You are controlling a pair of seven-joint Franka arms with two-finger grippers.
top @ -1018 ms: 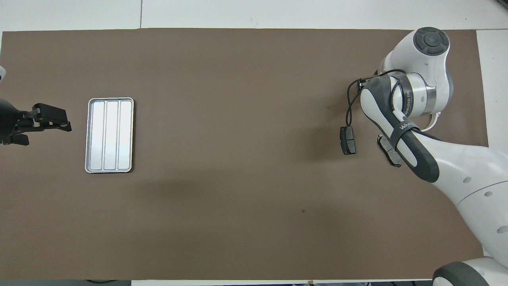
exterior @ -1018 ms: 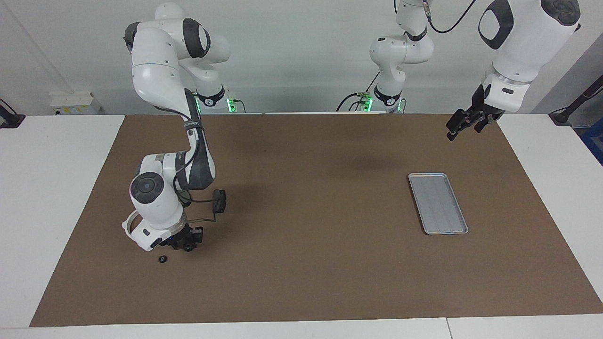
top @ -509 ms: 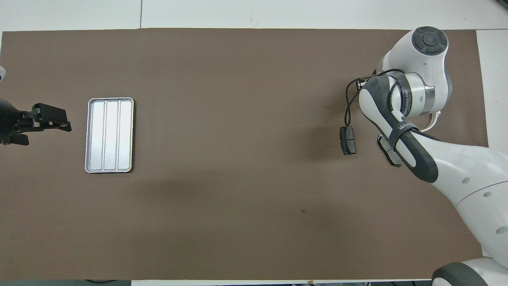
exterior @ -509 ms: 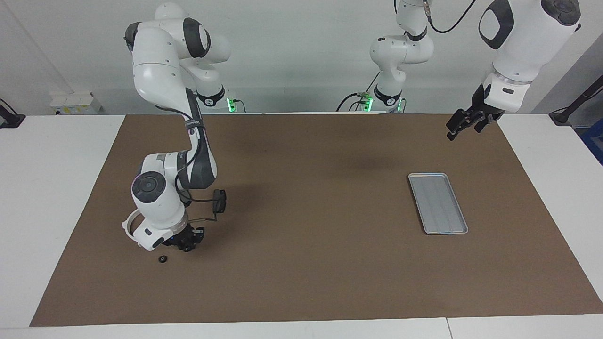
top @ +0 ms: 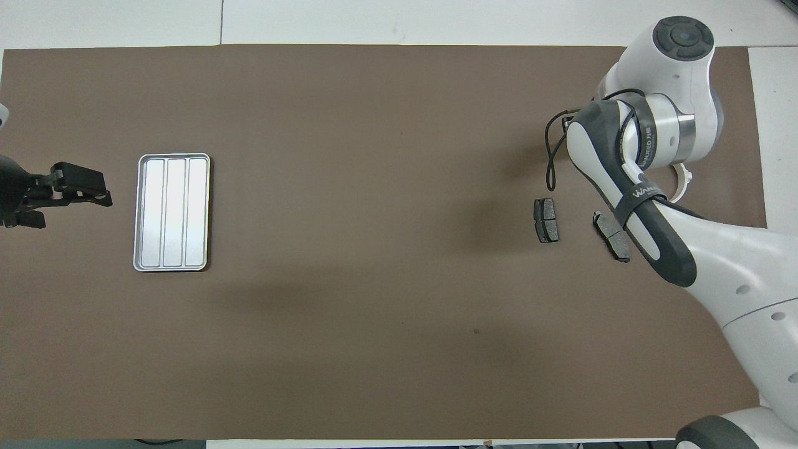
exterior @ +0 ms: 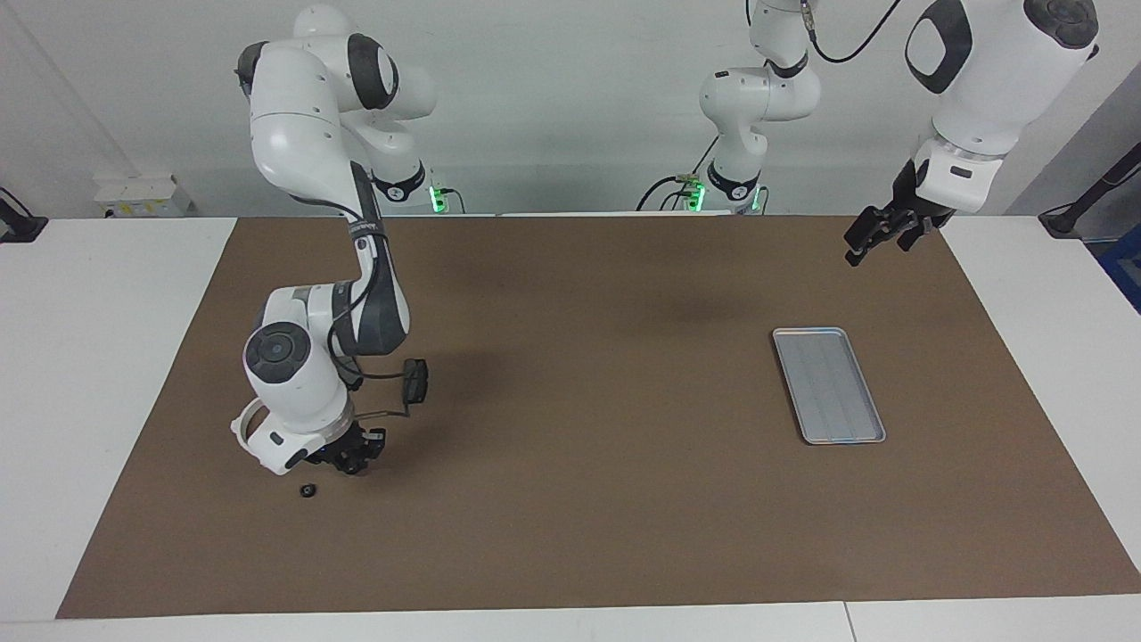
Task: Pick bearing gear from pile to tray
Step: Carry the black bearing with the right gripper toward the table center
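The right gripper (exterior: 355,457) sits low over the pile at the right arm's end of the brown mat (exterior: 588,374); whether its jaws are open, closed or gripping cannot be told. One small black gear (exterior: 307,490) lies just beside it, farther from the robots. A brake pad (exterior: 414,381) lies nearer the robots. The silver tray (exterior: 828,384) lies well apart, toward the left arm's end. The left gripper (exterior: 878,234) waits raised, jaws open.

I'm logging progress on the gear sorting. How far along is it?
Nothing is delivered yet: the tray holds no parts. In hand: the right gripper is low over the pile, beside the white arc; whether it grips a gear, or anything at all, cannot be seen. One small black gear lies loose on the mat. The left gripper waits, raised. The carry and drop remain.
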